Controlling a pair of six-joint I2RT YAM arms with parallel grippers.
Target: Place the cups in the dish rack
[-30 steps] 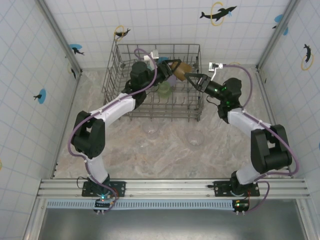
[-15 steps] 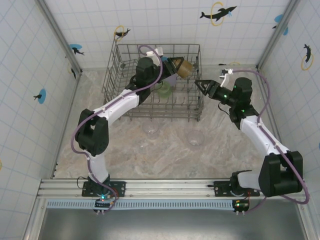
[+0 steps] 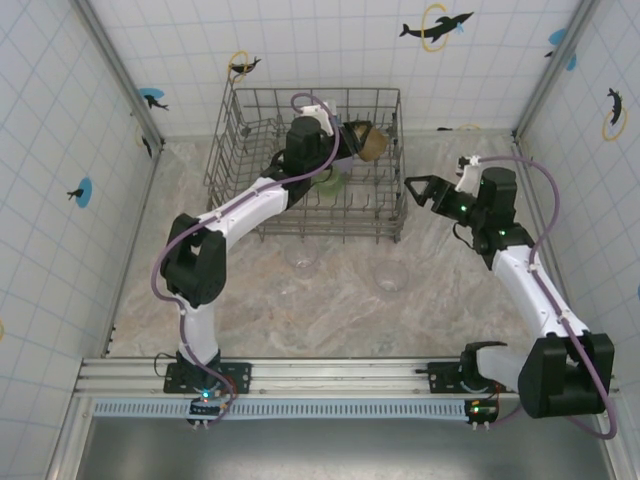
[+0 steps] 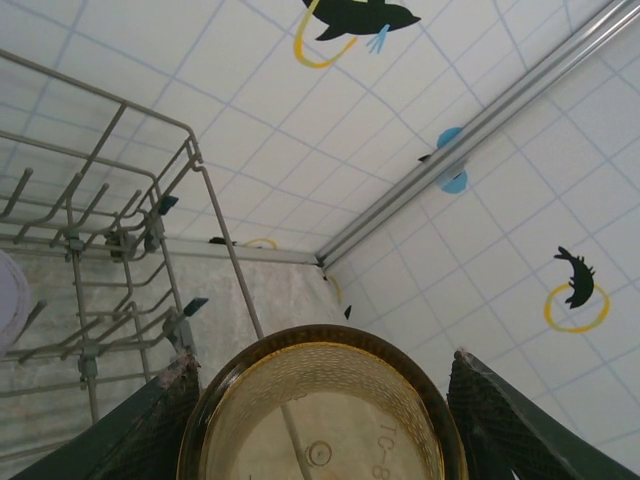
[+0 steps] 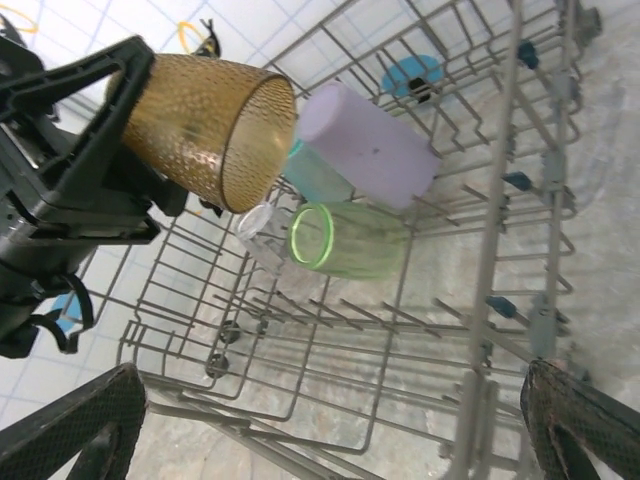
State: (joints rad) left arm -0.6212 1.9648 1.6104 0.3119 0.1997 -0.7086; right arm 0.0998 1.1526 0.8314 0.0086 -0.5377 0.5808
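My left gripper [image 3: 358,138] is shut on the amber-brown cup [image 3: 372,140], holding it above the far right part of the dish rack [image 3: 228,150]. In the left wrist view the cup's [image 4: 320,410] closed base sits between both fingers [image 4: 140,430]. From the right wrist I see that cup [image 5: 210,130] tilted in the air, and a lavender cup [image 5: 370,140], a teal cup [image 5: 315,175], a light green cup [image 5: 350,240] and a clear cup [image 5: 262,232] lying in the rack [image 5: 480,300]. My right gripper [image 3: 415,190] stands open with nothing in it, just outside the rack's right wall.
Two clear cups [image 3: 303,262] [image 3: 390,275] stand on the marble table in front of the rack. Tiled walls close in the left, back and right sides. The rack's tall wire wall [image 3: 402,200] lies between my right gripper and the cups inside.
My right gripper let go of the amber cup, opened wide and pulled back to the right, out of the rack. The left gripper kept the cup and shifted it slightly right.
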